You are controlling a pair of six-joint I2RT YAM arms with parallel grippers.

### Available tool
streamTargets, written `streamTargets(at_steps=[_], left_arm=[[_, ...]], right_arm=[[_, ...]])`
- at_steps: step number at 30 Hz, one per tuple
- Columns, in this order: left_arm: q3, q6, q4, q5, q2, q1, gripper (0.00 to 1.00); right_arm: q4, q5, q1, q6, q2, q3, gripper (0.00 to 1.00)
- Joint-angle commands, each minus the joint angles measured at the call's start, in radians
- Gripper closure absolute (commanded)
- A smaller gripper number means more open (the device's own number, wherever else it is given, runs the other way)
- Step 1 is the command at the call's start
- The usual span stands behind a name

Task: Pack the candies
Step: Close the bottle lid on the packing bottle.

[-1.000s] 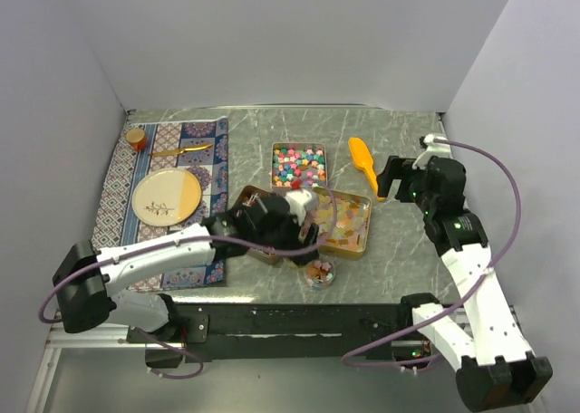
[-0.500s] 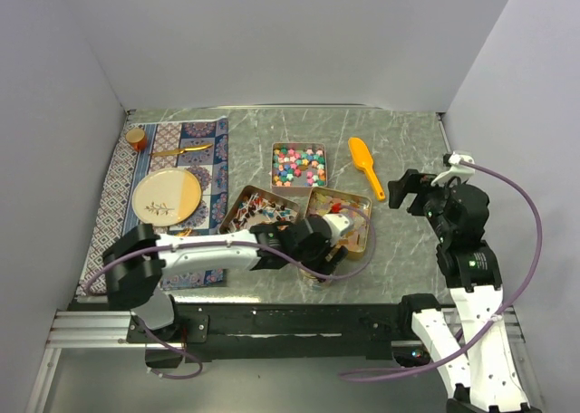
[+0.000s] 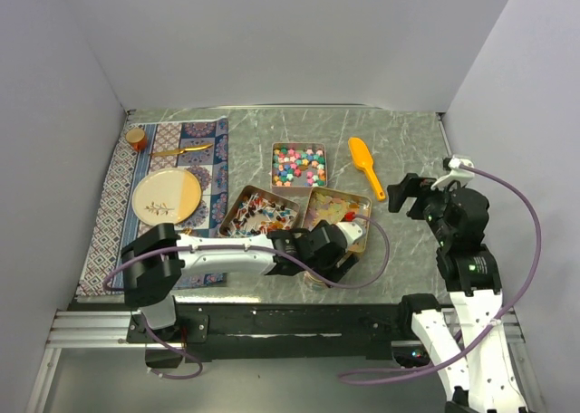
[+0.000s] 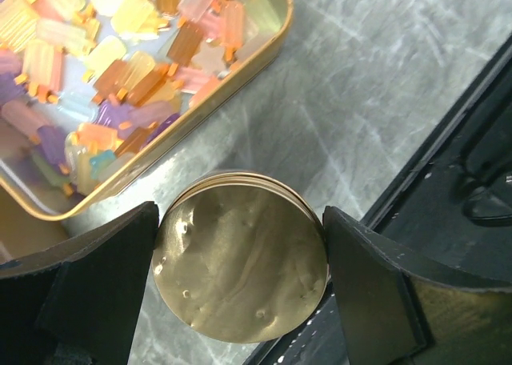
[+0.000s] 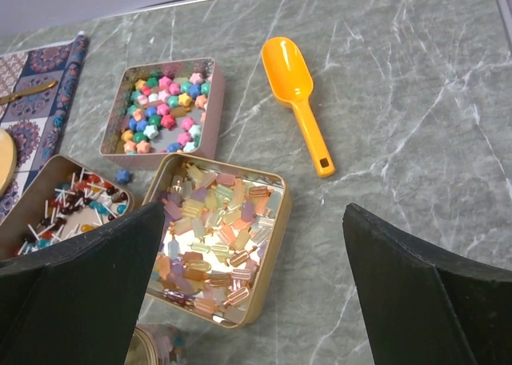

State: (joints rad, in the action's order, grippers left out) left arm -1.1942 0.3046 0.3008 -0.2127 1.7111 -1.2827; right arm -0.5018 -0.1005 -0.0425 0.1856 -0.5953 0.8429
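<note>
The candies lie in three open tins: bright star-shaped ones (image 3: 299,164) (image 5: 164,105), lollipops with white sticks, and translucent yellow-pink-orange pieces (image 3: 337,216) (image 5: 216,237) (image 4: 104,85). A small glass jar (image 5: 152,350) with candies in it stands near the table's front edge. My left gripper (image 3: 322,257) (image 4: 240,253) is shut on a round gold lid (image 4: 240,269) right over that jar, hiding most of it. I cannot tell whether the lid is seated. My right gripper (image 3: 403,194) (image 5: 254,213) is open and empty, above the table right of the tins.
An orange scoop (image 3: 365,166) (image 5: 298,101) lies right of the star tin. A patterned placemat (image 3: 118,205) at the left holds a plate (image 3: 167,196), a gold knife (image 3: 181,148) and a small cup (image 3: 136,139). One blue star (image 5: 122,175) lies loose between the tins. The black front rail (image 4: 448,189) runs beside the jar.
My left gripper moved right and toward the front edge from over the tins, ending over the jar. My right arm pulled back to the right.
</note>
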Motion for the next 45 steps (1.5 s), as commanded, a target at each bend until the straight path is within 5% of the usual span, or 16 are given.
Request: streamTargets(at_steps=[1,23,30,35,39,45], left_arm=[[-0.054,-0.016,0.063,-0.068,0.015,-0.007,0.44],[-0.067,0.014,0.04,-0.025,0.107,-0.032,0.39],[-0.042,0.021,0.004,-0.04,0.143,-0.032,0.38],[-0.088,0.041,0.027,-0.04,0.197,-0.032,0.31],[-0.131,0.054,0.047,-0.034,0.246,-0.032,0.01],[-0.165,0.05,0.061,-0.059,0.26,-0.03,0.03]], right_arm=[[0.029,-0.018,0.01,0.008,0.008,-0.013,0.0],[0.017,-0.082,0.039,0.005,0.005,-0.028,0.0],[-0.046,-0.138,0.038,-0.107,0.135,0.096,0.0],[-0.11,-0.503,0.038,-0.375,0.19,0.31,0.0],[-0.24,-0.362,0.039,-0.42,0.114,0.332,0.0],[-0.192,-0.295,0.038,-0.388,0.084,0.306,0.0]])
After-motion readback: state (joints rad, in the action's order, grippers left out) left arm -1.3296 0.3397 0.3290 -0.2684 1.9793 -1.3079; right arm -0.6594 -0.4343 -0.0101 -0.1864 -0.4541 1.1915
